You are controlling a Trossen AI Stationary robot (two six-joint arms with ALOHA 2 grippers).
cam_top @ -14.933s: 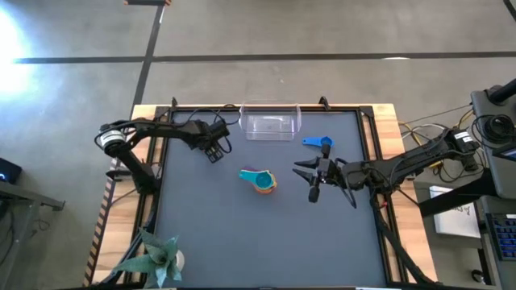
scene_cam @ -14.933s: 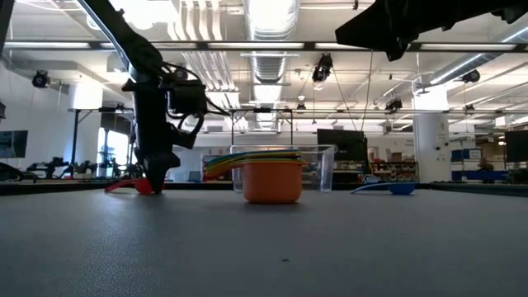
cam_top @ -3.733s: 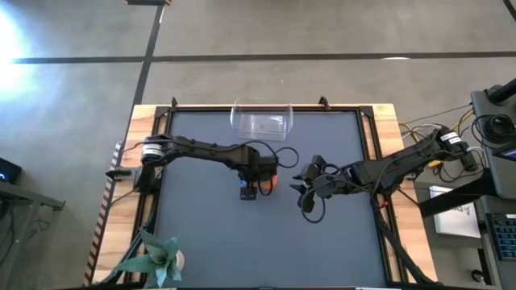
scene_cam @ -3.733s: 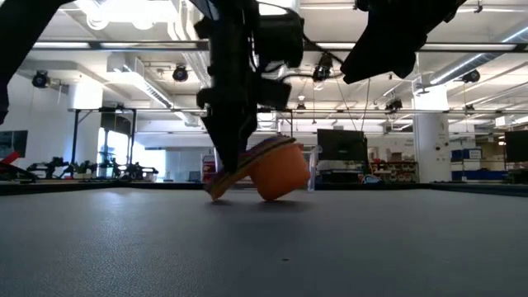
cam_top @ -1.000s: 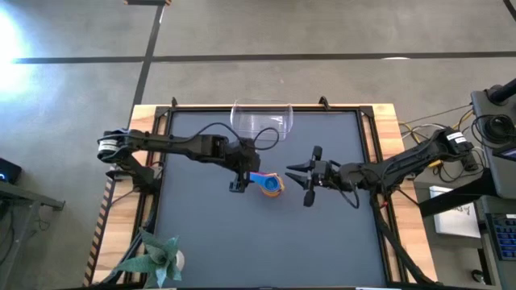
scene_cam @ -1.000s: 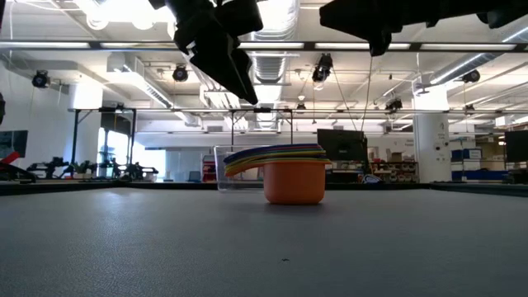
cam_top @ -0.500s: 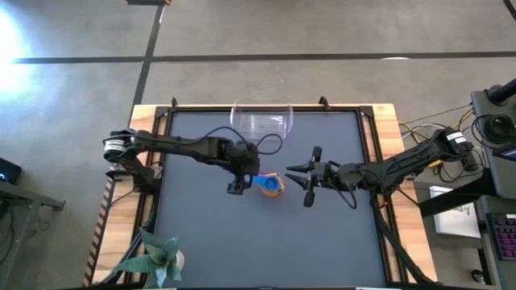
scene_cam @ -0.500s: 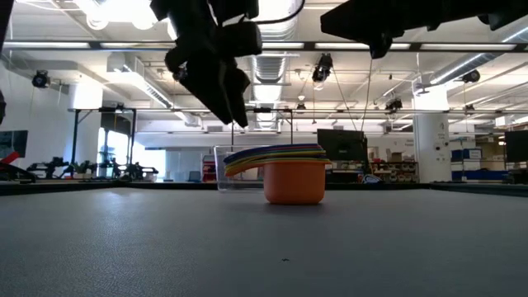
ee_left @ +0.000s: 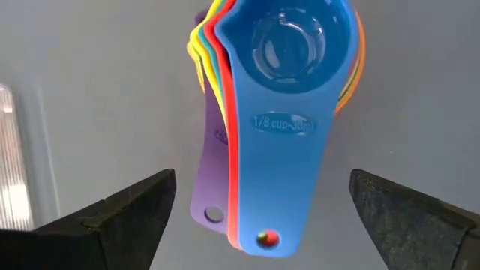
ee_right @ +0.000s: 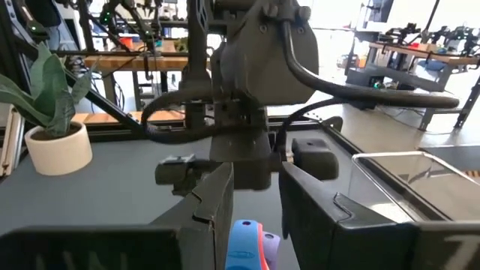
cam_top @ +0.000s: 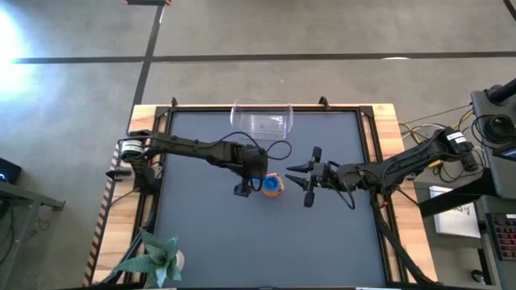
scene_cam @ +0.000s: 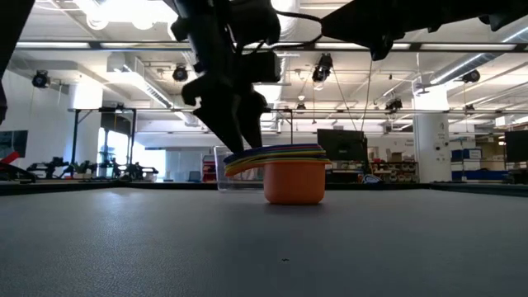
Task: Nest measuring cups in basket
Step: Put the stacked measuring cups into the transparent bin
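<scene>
The nested cups are seen mid-surface, directly beneath the left end effector, whose fingers are spread wide either side of the handles, gripping nothing. The right end effector is held just beside them, partly parted and empty. The basket is set well apart at the far edge.

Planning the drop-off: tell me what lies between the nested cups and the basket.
In the high view, only bare mat and a loop of the left arm's cable separate the cup stack from the basket.
</scene>
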